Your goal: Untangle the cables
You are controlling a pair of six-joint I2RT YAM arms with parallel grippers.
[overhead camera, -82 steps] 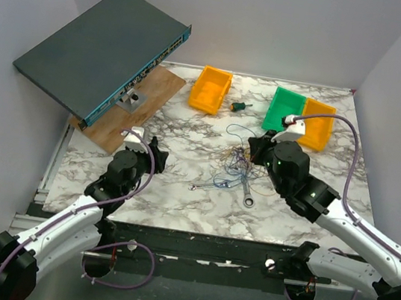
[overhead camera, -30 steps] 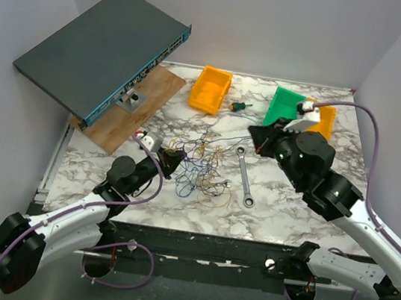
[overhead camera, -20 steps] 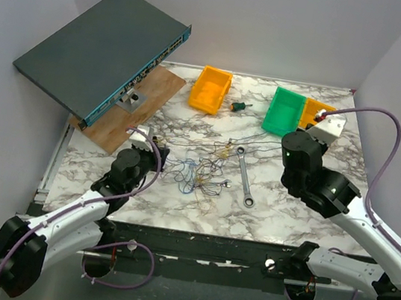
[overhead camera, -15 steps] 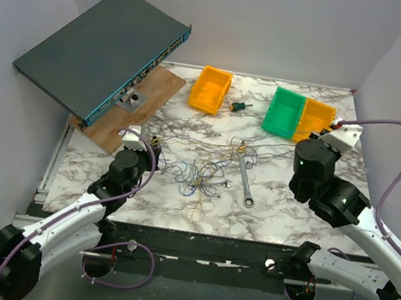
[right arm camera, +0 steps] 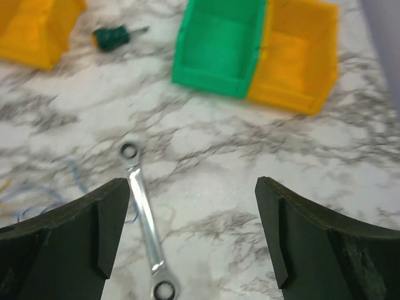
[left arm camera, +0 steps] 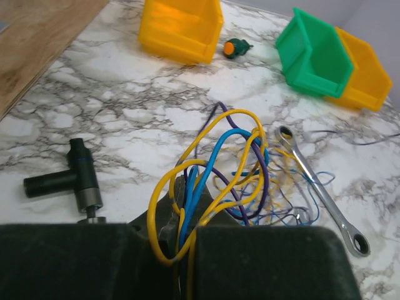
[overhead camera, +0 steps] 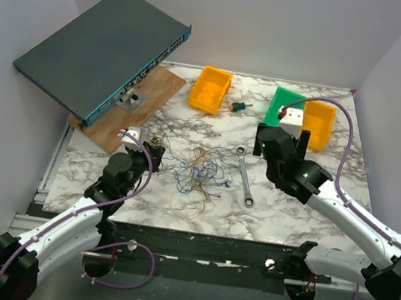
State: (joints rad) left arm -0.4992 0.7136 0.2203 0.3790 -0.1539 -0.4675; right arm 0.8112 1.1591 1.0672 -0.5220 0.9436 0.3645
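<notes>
The cables (overhead camera: 196, 170) lie in a loose tangle on the marble table (overhead camera: 182, 121), just left of the silver wrench (overhead camera: 244, 175) and between the two arms. The left gripper (left arm camera: 184, 228) is clamped on yellow and blue strands at the tangle's left edge, and loops arch up from its fingers. The right gripper (right arm camera: 194, 225) hangs wide open and empty over the wrench, near the green bin (right arm camera: 219, 40).
</notes>
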